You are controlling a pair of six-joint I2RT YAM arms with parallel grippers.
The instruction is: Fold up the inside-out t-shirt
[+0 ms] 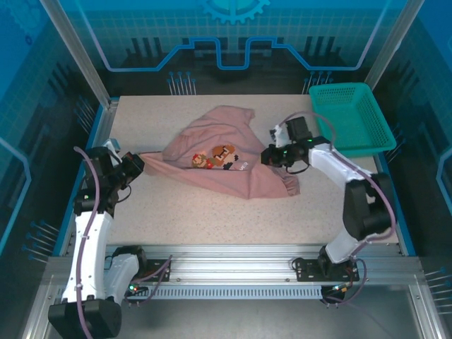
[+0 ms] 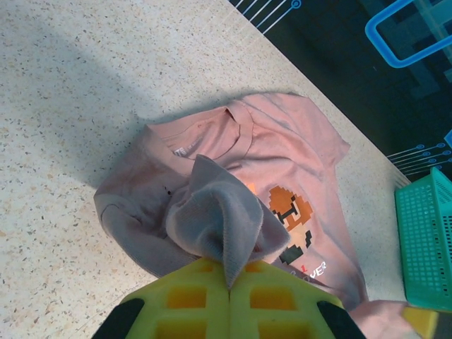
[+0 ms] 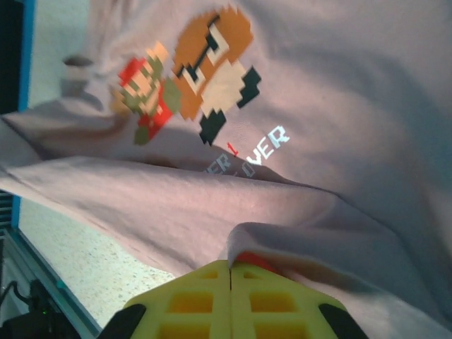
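**Operator:** State of grippers?

**Technician:** Left gripper (image 1: pixel 136 162) and right gripper (image 1: pixel 268 157) have their jaws closed, each pinching a fold of the t-shirt (image 1: pixel 226 159). It lies crumpled just beside the basket (image 1: pixel 349 120).

**Operator:** Failure risk?

**Technician:** Pulling the pinches apart may slip thin cloth free. The number of layers gripped is hidden, and the hem and sleeves are indistinct.
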